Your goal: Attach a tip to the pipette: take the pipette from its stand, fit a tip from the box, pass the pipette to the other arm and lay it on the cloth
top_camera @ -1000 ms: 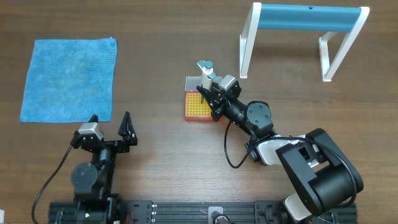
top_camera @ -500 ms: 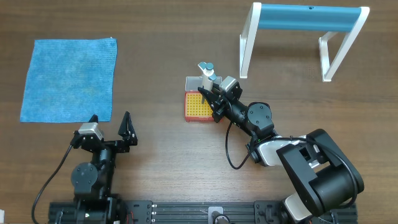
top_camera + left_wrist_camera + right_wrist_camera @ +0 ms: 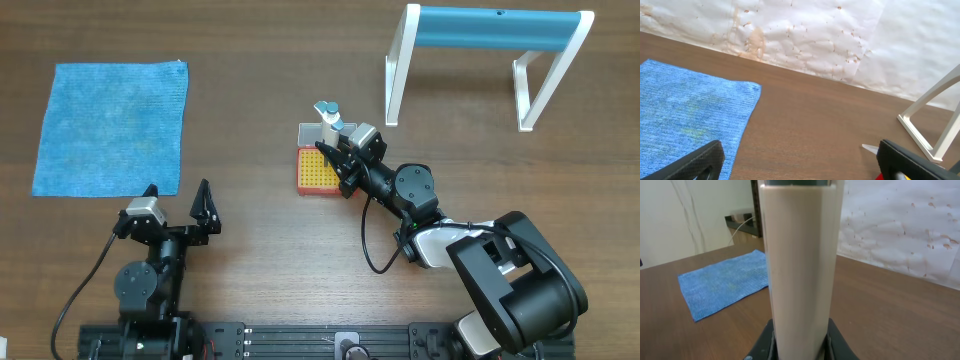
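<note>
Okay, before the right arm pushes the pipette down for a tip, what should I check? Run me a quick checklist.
1. The pipette is off its stand: ok, the right pincer grips it.
2. It hangs over the tip box: ok roughly; exact line-up with one tip, cannot tell.
3. A tip on its lower end: cannot tell, that end is hidden.
4. The left pincer is open for the handover: ok, it sits near the cloth.
5. The cloth lies flat: ok.
</note>
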Robot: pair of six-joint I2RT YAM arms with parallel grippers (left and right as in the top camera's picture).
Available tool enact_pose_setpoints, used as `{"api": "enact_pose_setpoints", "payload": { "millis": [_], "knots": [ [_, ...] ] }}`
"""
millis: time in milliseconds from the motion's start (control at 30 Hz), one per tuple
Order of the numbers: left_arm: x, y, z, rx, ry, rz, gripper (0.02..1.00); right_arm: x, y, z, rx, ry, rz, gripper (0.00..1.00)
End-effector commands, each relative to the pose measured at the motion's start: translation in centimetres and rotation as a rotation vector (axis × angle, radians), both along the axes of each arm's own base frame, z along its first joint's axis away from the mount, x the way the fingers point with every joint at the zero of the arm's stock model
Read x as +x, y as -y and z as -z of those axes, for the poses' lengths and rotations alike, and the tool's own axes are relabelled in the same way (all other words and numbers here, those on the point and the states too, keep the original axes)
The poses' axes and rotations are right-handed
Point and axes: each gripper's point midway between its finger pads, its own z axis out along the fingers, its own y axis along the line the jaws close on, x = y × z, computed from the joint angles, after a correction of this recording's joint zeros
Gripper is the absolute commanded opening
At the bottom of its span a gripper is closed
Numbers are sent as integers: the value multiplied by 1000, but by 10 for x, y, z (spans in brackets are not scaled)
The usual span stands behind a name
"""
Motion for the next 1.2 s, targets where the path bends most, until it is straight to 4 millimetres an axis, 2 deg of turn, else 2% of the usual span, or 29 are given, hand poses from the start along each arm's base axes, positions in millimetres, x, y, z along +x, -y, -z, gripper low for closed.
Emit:
{"api": "enact_pose_setpoints", "payload": {
  "millis": [33,333,767,800,1000,1200],
  "knots": [
    [0,-1,1,13,-1,-6,987,-11,-3,36,-74,-100,-31,80],
    [0,-1,1,13,-1,-6,985,-12,-2,47,-111,-120,-33,82],
    [0,-1,1,13,-1,-6,987,-15,-1,50,-114,-127,-33,80],
    [0,-1,1,13,-1,-6,985,-15,-1,48,-109,-118,-33,80],
    [0,-1,1,13,-1,-6,987,-8,-4,1,-21,54,-27,80],
    [0,-1,1,13,-1,-7,987,-2,-4,-40,28,153,-19,80]
  ]
}}
